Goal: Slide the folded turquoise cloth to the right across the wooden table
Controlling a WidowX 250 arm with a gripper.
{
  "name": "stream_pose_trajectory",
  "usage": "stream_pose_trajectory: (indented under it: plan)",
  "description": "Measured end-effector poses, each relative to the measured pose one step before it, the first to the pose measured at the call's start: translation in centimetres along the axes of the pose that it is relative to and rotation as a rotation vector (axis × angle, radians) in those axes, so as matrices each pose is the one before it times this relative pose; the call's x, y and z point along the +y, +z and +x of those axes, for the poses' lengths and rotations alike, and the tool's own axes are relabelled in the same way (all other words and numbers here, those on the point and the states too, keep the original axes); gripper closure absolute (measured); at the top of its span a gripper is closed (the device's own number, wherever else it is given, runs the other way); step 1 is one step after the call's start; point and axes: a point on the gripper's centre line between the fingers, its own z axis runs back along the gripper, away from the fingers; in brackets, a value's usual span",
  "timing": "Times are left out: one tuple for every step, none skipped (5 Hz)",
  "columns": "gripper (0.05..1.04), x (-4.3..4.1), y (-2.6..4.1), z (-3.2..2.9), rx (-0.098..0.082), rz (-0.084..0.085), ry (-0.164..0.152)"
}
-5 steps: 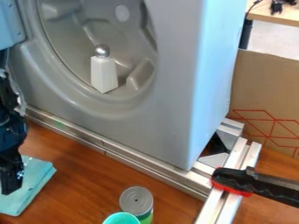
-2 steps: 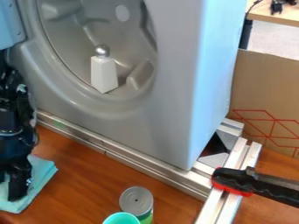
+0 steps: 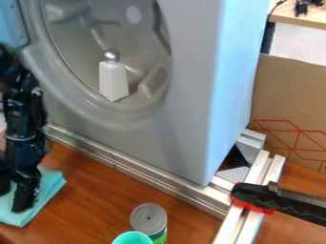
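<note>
Hand (image 3: 13,202) by cloth (image 3: 49,186), view's left edge; can (image 3: 149,219) well apart.

Soft, fairly bright light spreads over my counter (image 3: 96,200), with a pale bluish sheen down the side of the grey appliance (image 3: 232,86) and small glints on the metal rails (image 3: 153,174). Fine detail is soft, and my dark arm (image 3: 25,119) looks slightly blurred.

One cloth (image 3: 45,190), one can (image 3: 149,220), one cup (image 3: 132,238), one bottle (image 3: 113,82), one clamp (image 3: 258,198).
</note>
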Motion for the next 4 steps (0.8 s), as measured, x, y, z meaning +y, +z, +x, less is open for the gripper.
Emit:
stream_pose_trajectory:
  plan:
    - [0.082, -0.236, 1.228, 2.806, -0.0623, 0.0119, -0.0669]
    - [0.082, 0.003, 0.669, 2.102, -0.0351, 0.0199, -0.0575]
    - [0.082, 0.033, 0.187, 0.376, -0.0103, 0.0013, -0.0088]
    - [0.082, -0.48, 0.39, -0.69, -0.0061, 0.0056, 0.0172]
